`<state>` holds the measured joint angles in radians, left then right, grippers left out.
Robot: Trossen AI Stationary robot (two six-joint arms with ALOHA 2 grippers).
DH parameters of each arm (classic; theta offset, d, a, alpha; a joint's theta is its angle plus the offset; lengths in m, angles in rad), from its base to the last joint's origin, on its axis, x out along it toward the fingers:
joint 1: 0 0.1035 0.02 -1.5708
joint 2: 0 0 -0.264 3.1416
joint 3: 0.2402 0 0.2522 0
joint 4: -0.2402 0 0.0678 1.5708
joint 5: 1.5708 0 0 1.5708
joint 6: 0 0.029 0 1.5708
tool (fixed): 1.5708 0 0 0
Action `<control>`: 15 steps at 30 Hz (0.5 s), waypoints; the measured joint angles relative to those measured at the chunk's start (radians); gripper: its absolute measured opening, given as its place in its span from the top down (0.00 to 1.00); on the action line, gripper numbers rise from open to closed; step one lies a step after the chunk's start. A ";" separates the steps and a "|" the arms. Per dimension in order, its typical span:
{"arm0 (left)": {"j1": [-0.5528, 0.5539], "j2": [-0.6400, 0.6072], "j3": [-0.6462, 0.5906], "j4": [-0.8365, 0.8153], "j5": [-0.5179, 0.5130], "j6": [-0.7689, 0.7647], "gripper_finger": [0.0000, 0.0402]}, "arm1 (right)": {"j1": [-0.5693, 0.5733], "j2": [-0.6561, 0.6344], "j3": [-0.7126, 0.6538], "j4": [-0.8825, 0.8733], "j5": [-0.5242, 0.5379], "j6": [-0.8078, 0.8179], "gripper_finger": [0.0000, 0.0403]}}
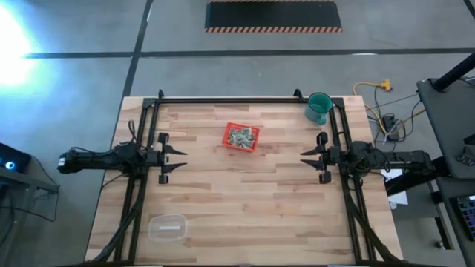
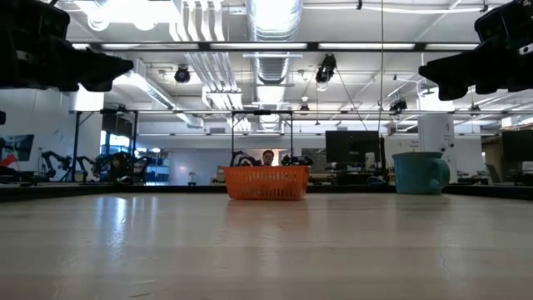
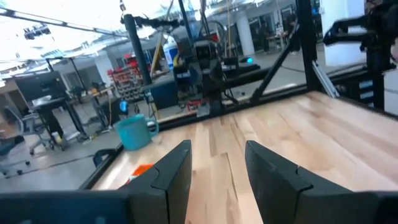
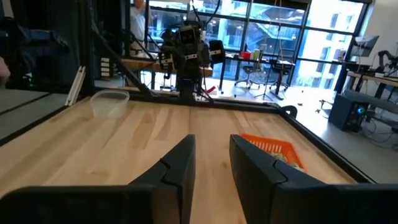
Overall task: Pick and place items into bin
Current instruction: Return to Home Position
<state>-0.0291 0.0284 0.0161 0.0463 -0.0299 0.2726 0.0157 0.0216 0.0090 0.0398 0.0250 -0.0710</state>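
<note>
The red tray sits on the table's far middle part, filled with several small pale-green and white crumpled pieces. In the low view the tray stands flat on the wood, and the right wrist view shows it too. My left gripper hovers open at the table's left side, above the wood. My right gripper hovers open at the right side. Each points toward the table's middle. Neither is near the tray.
A teal cup stands at the far right corner. A clear plastic container lies near the near left corner. Black frame rails run along the far and side edges. Bare wood spans the space between the grippers.
</note>
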 joint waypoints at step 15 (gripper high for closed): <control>0.001 0.014 -0.008 -0.003 0.036 -0.005 0.66 | 0.000 0.009 0.000 -0.030 0.000 0.001 0.77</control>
<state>-0.0284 0.0427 0.0078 0.0437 0.0059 0.2680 0.0154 0.0303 0.0093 0.0097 0.0246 -0.0704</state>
